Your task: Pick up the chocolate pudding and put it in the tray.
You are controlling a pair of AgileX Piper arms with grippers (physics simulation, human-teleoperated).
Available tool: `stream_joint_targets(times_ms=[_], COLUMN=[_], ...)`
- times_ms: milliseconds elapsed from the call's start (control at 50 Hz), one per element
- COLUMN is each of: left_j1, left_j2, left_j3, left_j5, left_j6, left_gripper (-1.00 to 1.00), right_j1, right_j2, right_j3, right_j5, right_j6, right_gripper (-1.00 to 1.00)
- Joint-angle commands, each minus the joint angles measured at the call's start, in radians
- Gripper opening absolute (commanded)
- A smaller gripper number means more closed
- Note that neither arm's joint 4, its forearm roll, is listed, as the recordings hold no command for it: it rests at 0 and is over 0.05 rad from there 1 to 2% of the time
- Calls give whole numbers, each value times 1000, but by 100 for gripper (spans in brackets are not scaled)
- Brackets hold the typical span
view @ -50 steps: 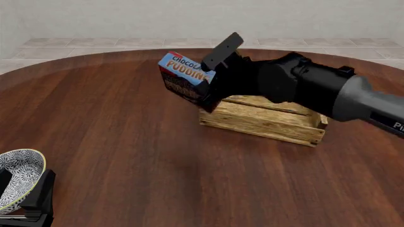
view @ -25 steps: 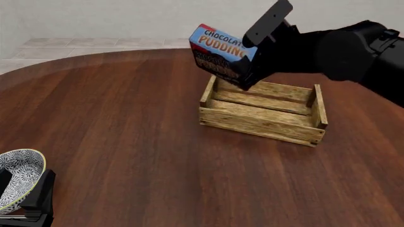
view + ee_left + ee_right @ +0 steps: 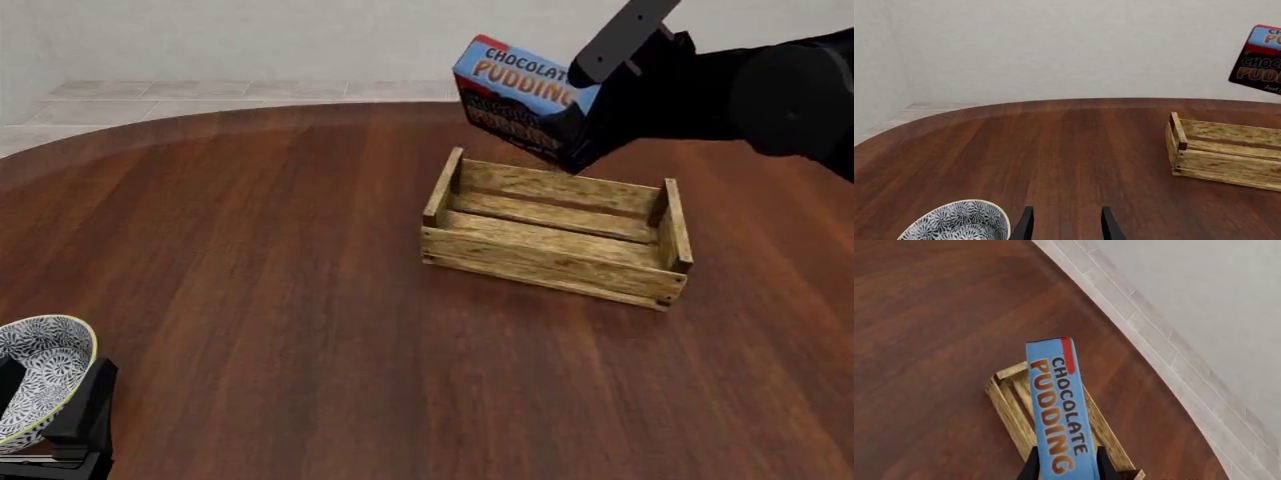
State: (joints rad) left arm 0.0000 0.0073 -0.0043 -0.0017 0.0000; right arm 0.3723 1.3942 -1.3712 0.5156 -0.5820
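Since 0.5 s ago my right end effector [image 3: 577, 118], clamped on the chocolate pudding [image 3: 523, 92], has carried it rightward above the tray [image 3: 554, 262]; lowering and release remain.

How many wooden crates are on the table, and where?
1. The tray sits on the table's right half in the front view, below the chocolate pudding that the right gripper holds. None seems hidden.

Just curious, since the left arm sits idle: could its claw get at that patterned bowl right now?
Probably yes. The bowl sits right beside the open left claw, with nothing between them; the right claw is away, holding the chocolate pudding.
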Motion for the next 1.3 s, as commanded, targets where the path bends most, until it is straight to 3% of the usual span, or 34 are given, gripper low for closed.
stream_joint_targets(times_ms=[20,300,900,1300], left_j1=[0,0,0,0], left_j2=[0,0,0,0], left_j3=[0,0,0,0], left_j5=[0,0,0,0], left_j6=[0,0,0,0], left_gripper=[100,100,100,100], right_j1=[-41,-101,-129,-150], right_j2=[17,57,149,182], right_j3=[-6,-26,-25,34], right_j5=[-25,-48,-113,-181], right_j6=[1,-20,44,66], right_gripper=[-100,-100,-100,-100])
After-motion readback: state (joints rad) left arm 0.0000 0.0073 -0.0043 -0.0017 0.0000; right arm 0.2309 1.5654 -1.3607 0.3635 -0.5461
